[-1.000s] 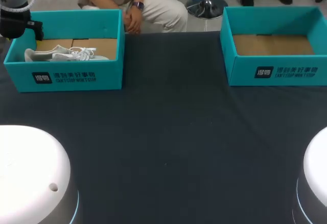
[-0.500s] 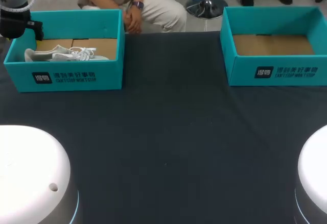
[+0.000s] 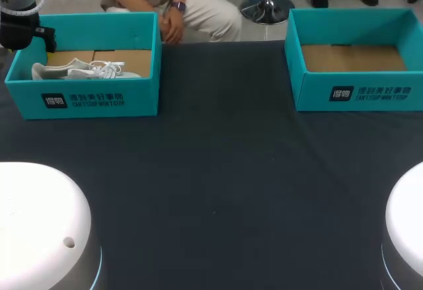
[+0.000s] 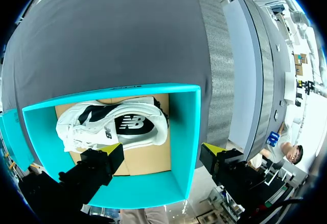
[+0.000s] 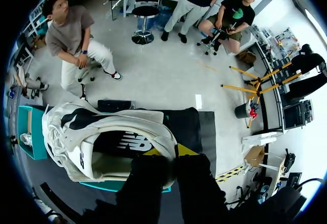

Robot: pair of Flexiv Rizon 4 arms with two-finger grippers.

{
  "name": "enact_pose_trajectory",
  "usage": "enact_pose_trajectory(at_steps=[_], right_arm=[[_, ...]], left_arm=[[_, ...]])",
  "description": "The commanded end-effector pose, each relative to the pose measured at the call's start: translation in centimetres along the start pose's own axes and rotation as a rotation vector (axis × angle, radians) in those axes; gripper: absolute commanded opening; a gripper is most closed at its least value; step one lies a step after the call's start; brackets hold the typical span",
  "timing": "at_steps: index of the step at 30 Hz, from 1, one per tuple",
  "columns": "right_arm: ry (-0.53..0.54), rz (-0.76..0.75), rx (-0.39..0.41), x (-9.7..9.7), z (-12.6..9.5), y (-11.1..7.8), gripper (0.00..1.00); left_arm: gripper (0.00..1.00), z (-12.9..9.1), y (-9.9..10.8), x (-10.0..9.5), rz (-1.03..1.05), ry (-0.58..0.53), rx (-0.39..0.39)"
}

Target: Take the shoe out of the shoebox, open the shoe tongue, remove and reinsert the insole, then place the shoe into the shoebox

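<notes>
Right claw (image 5: 172, 153) is closed on the rim of a white shoe (image 5: 102, 142) held up over the table (image 3: 218, 171), while my left claw (image 4: 163, 148) hangs wide open and empty above the other shoe (image 4: 115, 124) lying in the left shoebox (image 4: 186, 132). Over the last second only my right arm (image 3: 406, 230) edged inward, so I judge that the boxed one is not yet lifted out.

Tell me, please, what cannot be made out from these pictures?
Head view: the right gripper and its held shoe lie outside the frame.
Head view: the shoebox front wall hides the lower side of the boxed shoe.
Left wrist view: the front of the boxed shoe's insole is hidden by its upper.
</notes>
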State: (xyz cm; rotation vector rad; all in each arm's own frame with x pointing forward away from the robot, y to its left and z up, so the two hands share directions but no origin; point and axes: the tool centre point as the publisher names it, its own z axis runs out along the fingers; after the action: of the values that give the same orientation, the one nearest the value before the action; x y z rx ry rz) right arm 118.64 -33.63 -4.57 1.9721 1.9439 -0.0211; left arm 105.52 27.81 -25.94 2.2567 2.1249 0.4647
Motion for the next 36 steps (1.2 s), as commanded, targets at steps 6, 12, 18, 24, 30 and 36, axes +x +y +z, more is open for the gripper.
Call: enact_pose_trajectory(at_steps=[6,12,18,24,30,36], right_arm=[[0.001,0.001,0.002,-0.1,-0.2,0.1,0.0],[0.001,0.001,0.002,-0.1,-0.2,0.1,0.0],[-0.005,0.004,0.006,1.4,-1.6,-3.1,0.0],[-0.013,0.007,-0.001,3.8,-3.9,-7.5,0.0],[-0.002,-0.022,-0.013,6.9,-6.2,-12.1,0.0],[0.024,-0.074,0.009,9.7,-8.1,-16.3,0.0]], left_arm=[[1.0,0.0,0.0,0.0,0.001,0.0,-0.001],[1.0,0.0,0.0,0.0,0.001,0.0,-0.001],[1.0,0.0,0.0,0.0,0.001,0.0,-0.001],[1.0,0.0,0.0,0.0,0.001,0.0,-0.001],[1.0,0.0,0.0,0.0,0.001,0.0,-0.001],[1.0,0.0,0.0,0.0,0.001,0.0,-0.001]])
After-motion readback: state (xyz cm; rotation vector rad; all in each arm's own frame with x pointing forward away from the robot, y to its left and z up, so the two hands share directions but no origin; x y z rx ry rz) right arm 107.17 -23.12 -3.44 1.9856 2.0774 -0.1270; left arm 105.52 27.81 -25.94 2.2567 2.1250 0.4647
